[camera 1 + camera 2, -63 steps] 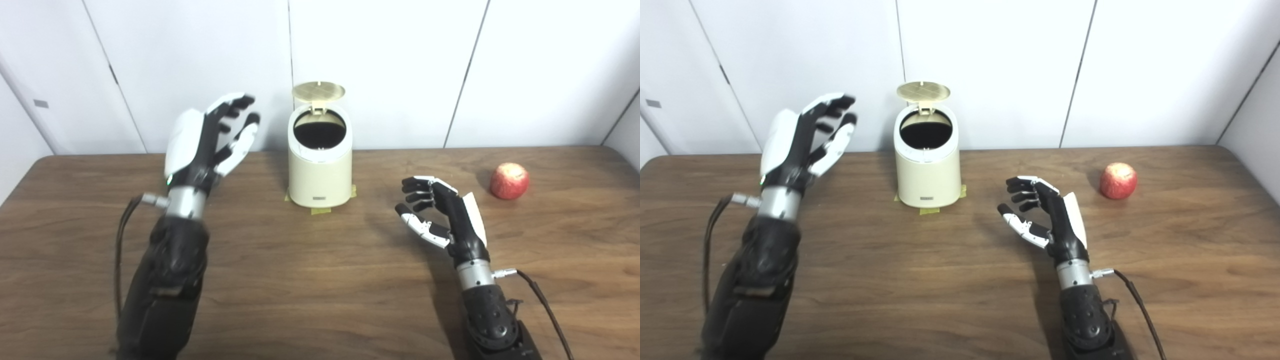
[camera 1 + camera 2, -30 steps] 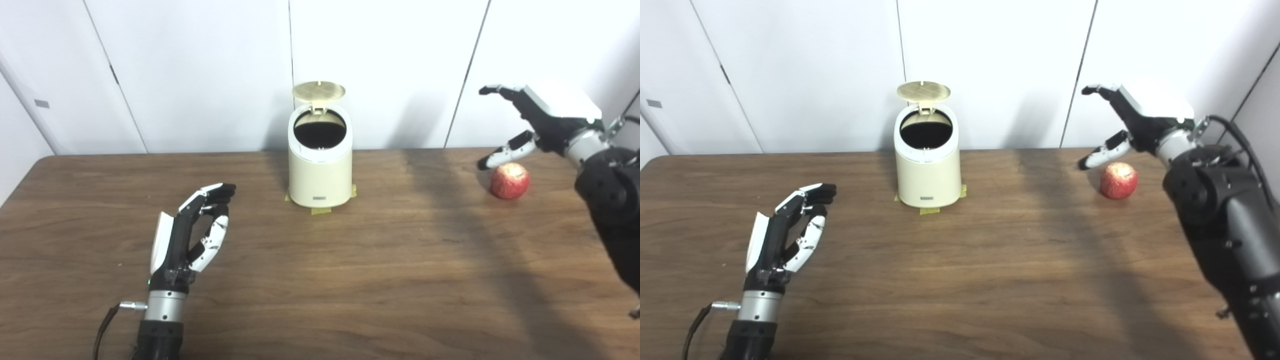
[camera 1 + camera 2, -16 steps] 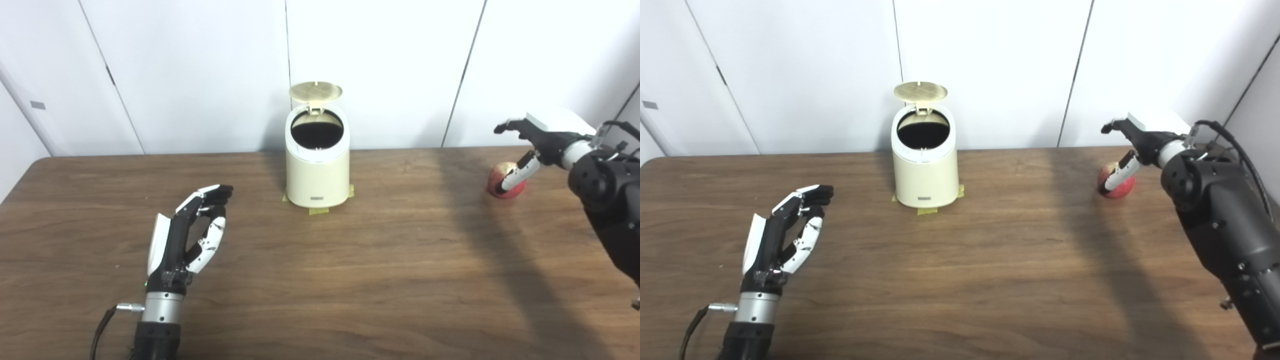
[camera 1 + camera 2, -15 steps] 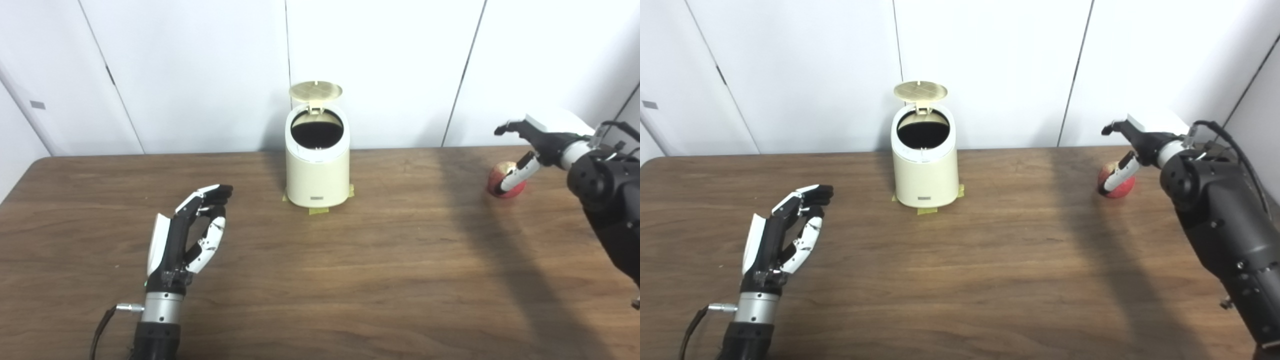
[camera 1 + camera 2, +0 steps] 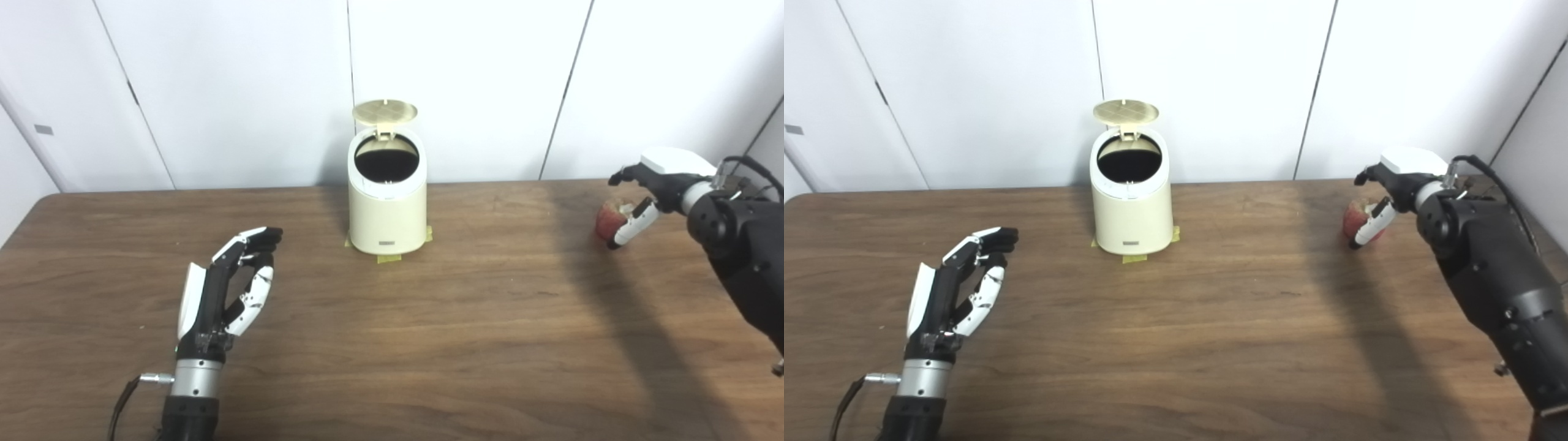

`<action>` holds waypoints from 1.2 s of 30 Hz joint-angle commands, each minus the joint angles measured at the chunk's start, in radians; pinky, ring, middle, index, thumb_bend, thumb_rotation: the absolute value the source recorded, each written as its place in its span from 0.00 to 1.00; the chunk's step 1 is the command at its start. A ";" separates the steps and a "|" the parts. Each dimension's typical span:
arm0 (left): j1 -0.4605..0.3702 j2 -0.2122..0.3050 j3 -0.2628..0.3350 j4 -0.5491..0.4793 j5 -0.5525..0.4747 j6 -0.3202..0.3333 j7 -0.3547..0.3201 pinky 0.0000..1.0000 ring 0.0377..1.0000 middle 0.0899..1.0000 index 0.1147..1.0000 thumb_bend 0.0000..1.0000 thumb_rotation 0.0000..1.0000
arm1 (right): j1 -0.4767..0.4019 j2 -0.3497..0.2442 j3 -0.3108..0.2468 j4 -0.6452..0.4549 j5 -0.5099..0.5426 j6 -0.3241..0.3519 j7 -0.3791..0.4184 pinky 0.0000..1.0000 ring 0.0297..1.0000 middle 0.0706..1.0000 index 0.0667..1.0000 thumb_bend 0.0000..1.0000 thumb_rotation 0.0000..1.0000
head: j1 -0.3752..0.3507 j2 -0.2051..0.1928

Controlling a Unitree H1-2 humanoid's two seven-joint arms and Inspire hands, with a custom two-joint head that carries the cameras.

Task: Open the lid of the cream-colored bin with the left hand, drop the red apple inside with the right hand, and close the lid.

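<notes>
The right hand (image 5: 643, 190) has come lower than half a second ago and now is open around the red apple (image 5: 607, 220) at 3 o'clock on the desk (image 5: 429, 343). The left hand (image 5: 226, 285) rests released at 8 o'clock as before; the bin (image 5: 387, 202) stands at 12 o'clock, its lid (image 5: 384, 112) up.

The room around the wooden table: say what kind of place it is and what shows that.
Probably a robot test room or lab. The brown wooden table stands against bare white wall panels, and the cream-colored bin is fixed in place with yellow tape, as if staged for trials.
</notes>
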 commanded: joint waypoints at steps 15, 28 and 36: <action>-0.007 0.003 0.001 -0.020 0.010 -0.018 0.005 0.62 0.70 0.70 0.68 0.19 0.61 | -0.073 -0.012 0.025 0.068 0.065 -0.052 -0.023 0.62 0.77 0.84 0.81 0.94 0.21 | 0.007 0.007; 0.001 0.000 -0.003 -0.041 0.030 0.001 0.002 0.61 0.69 0.69 0.67 0.19 0.62 | -0.079 -0.006 0.034 0.111 0.101 -0.049 -0.044 0.65 0.75 0.78 0.83 0.89 0.16 | 0.013 0.010; -0.001 -0.002 -0.003 -0.037 0.033 -0.005 0.004 0.60 0.68 0.68 0.67 0.19 0.61 | -0.092 -0.014 0.061 0.143 0.095 -0.076 -0.047 0.67 0.78 0.81 0.81 0.88 0.19 | 0.012 0.010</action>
